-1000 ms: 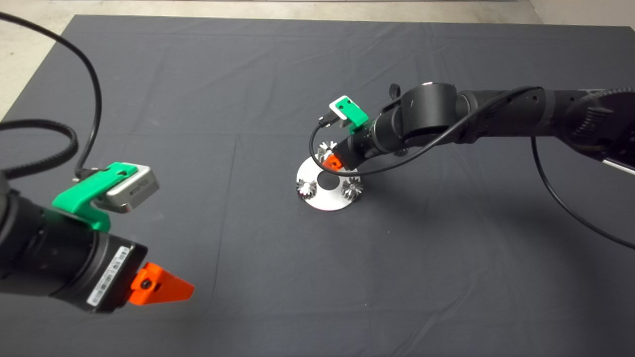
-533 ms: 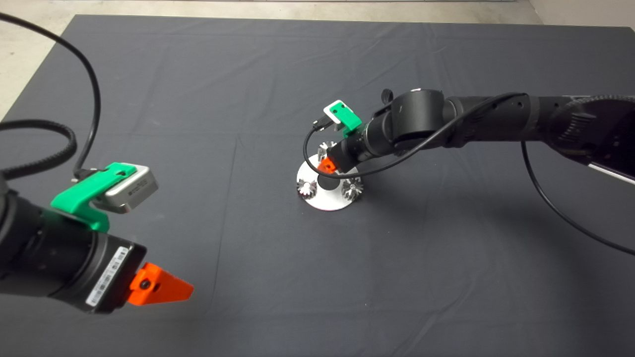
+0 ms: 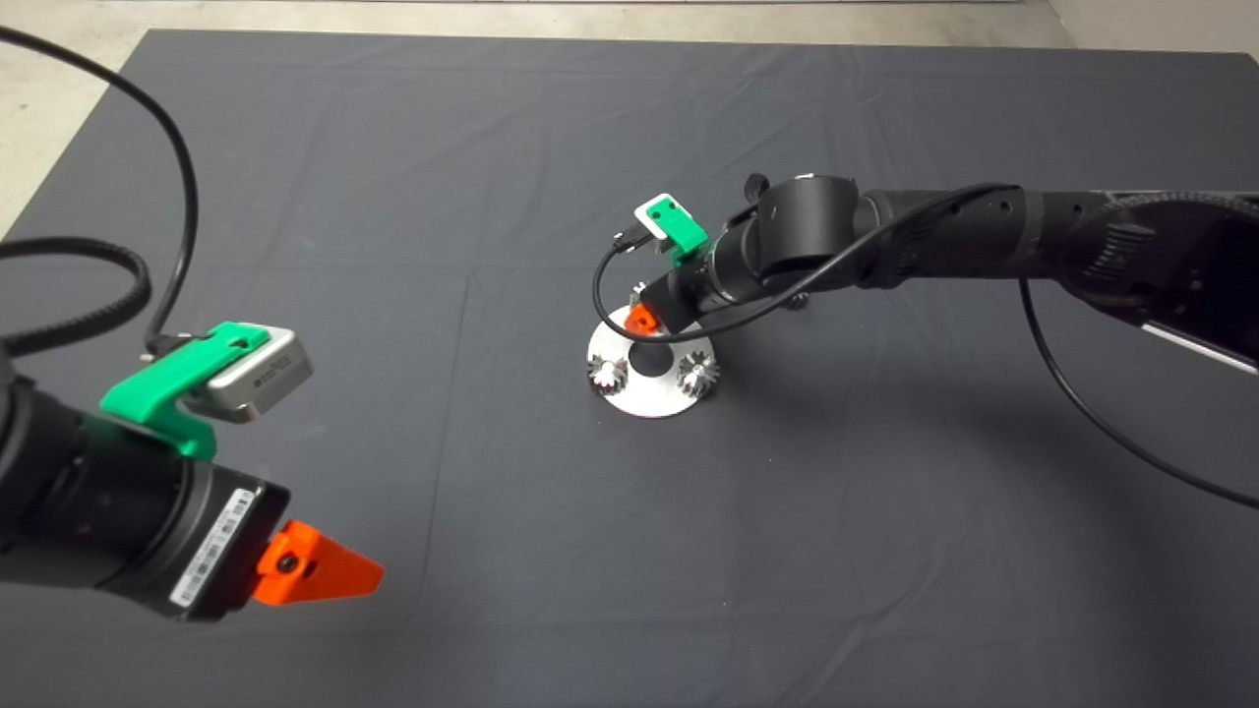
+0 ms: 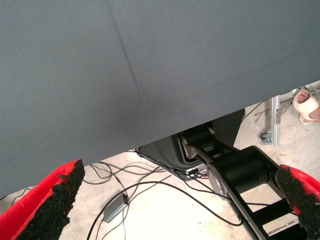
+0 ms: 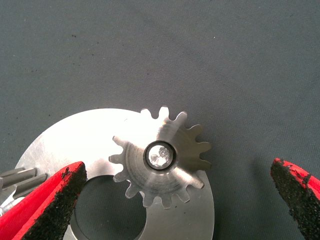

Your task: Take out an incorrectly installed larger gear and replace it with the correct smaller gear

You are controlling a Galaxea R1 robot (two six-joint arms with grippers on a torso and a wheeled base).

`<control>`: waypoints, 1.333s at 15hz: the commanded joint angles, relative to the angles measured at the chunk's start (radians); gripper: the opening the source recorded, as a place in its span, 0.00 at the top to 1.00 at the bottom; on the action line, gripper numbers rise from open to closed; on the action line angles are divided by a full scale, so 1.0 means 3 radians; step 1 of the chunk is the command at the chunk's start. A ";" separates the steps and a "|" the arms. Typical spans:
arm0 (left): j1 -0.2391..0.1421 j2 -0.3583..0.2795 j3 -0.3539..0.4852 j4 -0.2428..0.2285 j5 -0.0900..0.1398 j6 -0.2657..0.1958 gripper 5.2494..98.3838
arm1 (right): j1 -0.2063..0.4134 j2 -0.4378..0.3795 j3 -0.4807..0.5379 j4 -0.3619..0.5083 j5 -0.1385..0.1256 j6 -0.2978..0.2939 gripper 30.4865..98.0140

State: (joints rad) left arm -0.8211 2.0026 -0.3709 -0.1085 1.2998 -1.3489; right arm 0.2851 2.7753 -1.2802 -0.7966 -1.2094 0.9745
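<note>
Smaller gear [image 5: 162, 157]: one grey spur gear with straight teeth. It lies flat on the rim of the round metal plate [image 5: 65, 137], at the side away from the robot, and a shiny pin end fills its centre hole. In the head view the right arm hides it almost fully.

Plate: one, near the middle of the dark mat [image 3: 393, 197], with one large dark hole [image 3: 648, 358] at its centre.

Other gears on the plate: two shiny ones, the left one [image 3: 607, 372] and the right one [image 3: 696, 371]. They stand on the near rim, one at each side of the hole. The edge of one also shows in the right wrist view.

Right gripper [image 3: 641, 318]: over the plate's far rim, pointing down. Its fingers are spread wide, one on each side of the smaller gear and touching neither gear nor plate.

Left gripper [image 3: 320, 572]: at the mat's near left, well apart from the plate, fingers spread and nothing between them. Its wrist view shows the mat edge, cables on the floor and a person's foot [image 4: 306, 105].
</note>
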 commanded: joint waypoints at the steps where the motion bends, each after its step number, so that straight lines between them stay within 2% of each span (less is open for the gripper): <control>1: -0.0055 -0.0004 0.0042 -0.0047 0.0003 -0.0003 0.00 | 0.0038 0.0012 0.0005 -0.0116 0.0033 0.0019 0.01; 4: -0.0055 -0.0004 0.0044 -0.0047 0.0003 0.0000 0.00 | -0.0014 0.0012 -0.0042 -0.0116 0.0038 0.0014 0.04; 6: -0.0055 -0.0004 0.0041 -0.0047 0.0003 -0.0003 0.00 | -0.0014 0.0012 -0.0042 -0.0116 0.0038 0.0019 0.12; 8: -0.0055 -0.0004 0.0046 -0.0047 0.0003 -0.0003 0.00 | -0.0014 0.0017 -0.0042 -0.0116 0.0038 0.0014 0.12; 10: -0.0055 -0.0004 0.0041 -0.0047 0.0003 -0.0003 0.00 | -0.0014 0.0017 -0.0042 -0.0116 0.0038 0.0019 0.19; 12: -0.0055 -0.0004 0.0043 -0.0047 0.0003 -0.0003 0.00 | -0.0014 0.0029 -0.0042 -0.0118 0.0043 0.0019 0.19; 13: -0.0055 -0.0004 0.0041 -0.0047 0.0003 -0.0003 0.00 | -0.0014 0.0048 -0.0042 -0.0126 0.0043 0.0019 0.23; 14: -0.0055 -0.0004 0.0046 -0.0047 0.0003 -0.0003 0.00 | -0.0014 0.0053 -0.0042 -0.0140 0.0076 0.0023 0.26; 17: -0.0055 -0.0019 0.0045 -0.0047 0.0003 -0.0003 0.00 | -0.0014 0.0068 -0.0088 -0.0162 0.0210 0.0019 0.26; 19: -0.0055 -0.0028 0.0046 -0.0047 0.0003 -0.0003 0.00 | -0.0009 0.0068 -0.0088 -0.0162 0.0217 0.0021 0.34; 20: -0.0055 -0.0030 0.0046 -0.0047 0.0003 -0.0003 0.00 | -0.0009 0.0068 -0.0088 -0.0162 0.0217 0.0019 0.34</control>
State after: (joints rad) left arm -0.8210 1.9960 -0.3709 -0.1085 1.3002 -1.3489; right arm 0.2611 2.7898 -1.3074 -0.8145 -1.1510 0.9745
